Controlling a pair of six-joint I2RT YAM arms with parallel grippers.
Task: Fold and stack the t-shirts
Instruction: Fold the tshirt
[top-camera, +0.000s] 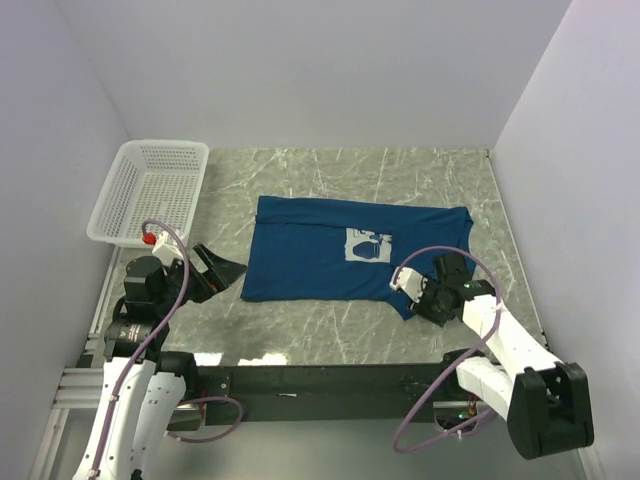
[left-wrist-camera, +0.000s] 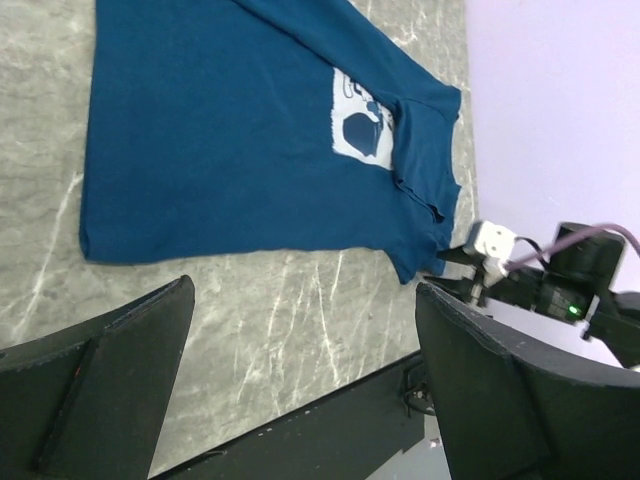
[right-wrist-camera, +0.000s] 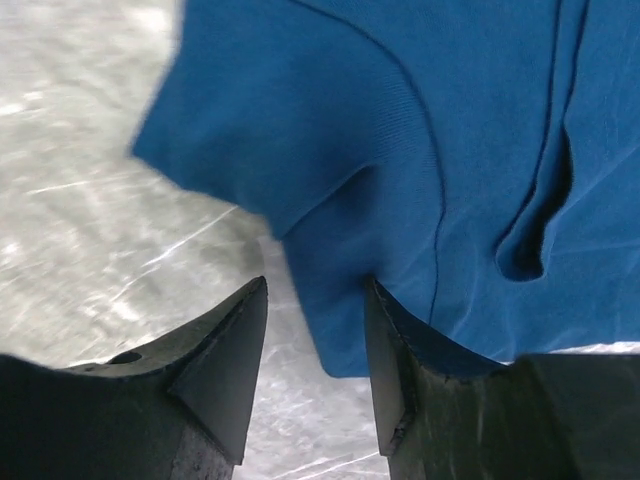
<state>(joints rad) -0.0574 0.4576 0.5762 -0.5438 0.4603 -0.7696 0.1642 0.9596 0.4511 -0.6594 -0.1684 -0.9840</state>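
Note:
A dark blue t-shirt (top-camera: 320, 255) lies spread flat on the marble table, its pale square print (top-camera: 368, 245) towards the right. My left gripper (top-camera: 222, 270) is open and empty, raised above the table just left of the shirt's left edge; in the left wrist view the shirt (left-wrist-camera: 230, 140) lies beyond the wide-apart fingers (left-wrist-camera: 150, 340). My right gripper (top-camera: 418, 300) is at the shirt's near right corner. In the right wrist view its jaws are apart, and a cloth corner (right-wrist-camera: 340, 330) lies between them, against the right finger (right-wrist-camera: 395, 370).
A white mesh basket (top-camera: 110, 215) stands at the far left of the table, behind the left arm. White walls close in the left, back and right sides. The table's dark front rail (top-camera: 320, 378) runs between the arm bases.

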